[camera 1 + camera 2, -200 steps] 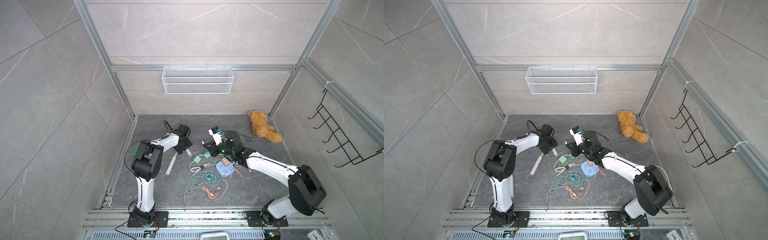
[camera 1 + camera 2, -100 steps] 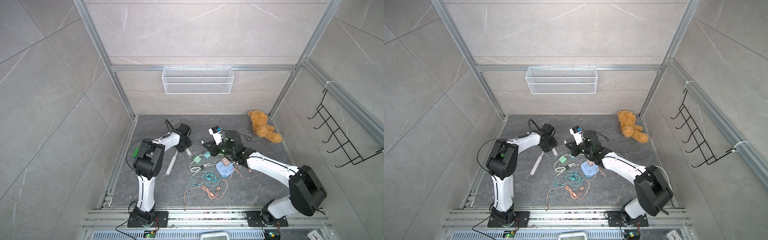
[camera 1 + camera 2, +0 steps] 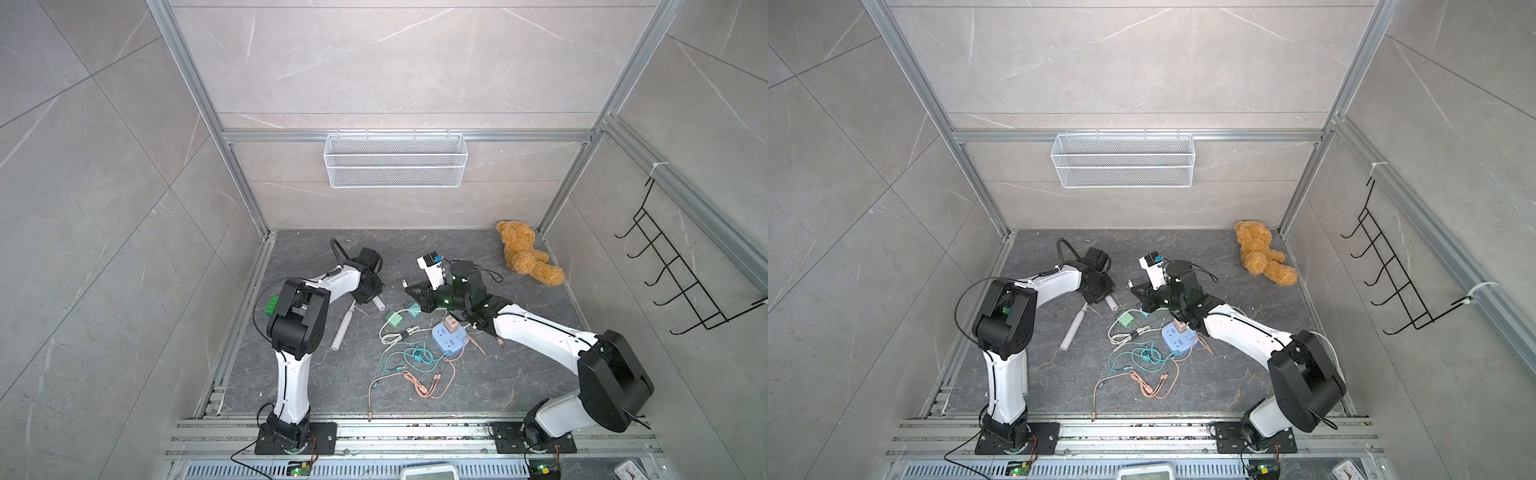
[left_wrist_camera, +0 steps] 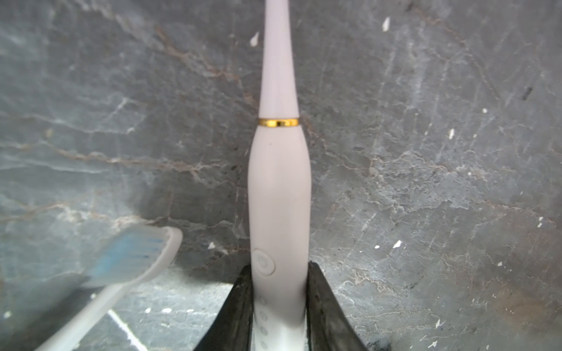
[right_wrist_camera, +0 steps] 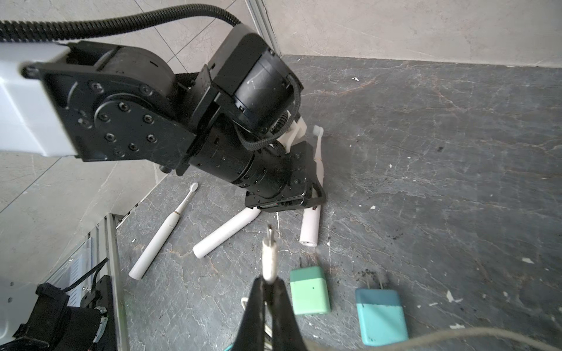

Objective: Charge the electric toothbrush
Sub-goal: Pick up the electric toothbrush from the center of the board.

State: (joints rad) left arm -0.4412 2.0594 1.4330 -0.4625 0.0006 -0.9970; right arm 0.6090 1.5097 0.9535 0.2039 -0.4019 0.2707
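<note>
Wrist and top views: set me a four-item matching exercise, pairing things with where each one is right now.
Things
1. pale pink toothbrush
2. cable plug
3. teddy bear
4. wire basket

Places
A. hung on the back wall
B. pinched in the right end effector
C. lying in a far corner of the floor
D. gripped by the left end effector

Pairs: 1-D, 2-B, 3-C, 4-A

Centre crowded by cable tangle [image 3: 409, 359], power strip [image 3: 446, 338]; floor [image 3: 436, 243] near back wall [image 3: 395, 208] free.
</note>
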